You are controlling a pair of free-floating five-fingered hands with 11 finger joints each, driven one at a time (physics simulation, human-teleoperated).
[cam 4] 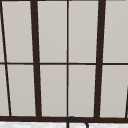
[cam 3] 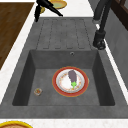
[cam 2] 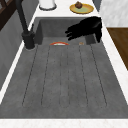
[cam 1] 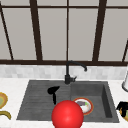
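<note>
My left hand [cam 1: 53,90] hovers over the middle of the dark grey sink [cam 1: 30,100], fingers straight and thumb pointing down, holding nothing. The left side view has the left hand [cam 2: 85,28] above the far end of the basin; the right side view has the left hand [cam 3: 43,4] over the far end of the drainboard. In the basin lies an orange-rimmed plate [cam 3: 58,86] with an eggplant [cam 3: 72,76] on it. My right hand [cam 1: 122,107] hangs over a yellow plate [cam 1: 124,113] on the right counter. A big red ball [cam 1: 67,115] sits at the sink's front edge.
A black faucet [cam 1: 68,72] stands behind the sink. A small round thing [cam 3: 38,91] lies in the basin's front corner. A white container [cam 1: 125,83] stands on the right counter, and another yellow plate [cam 1: 2,100] on the left counter. Window panes rise behind.
</note>
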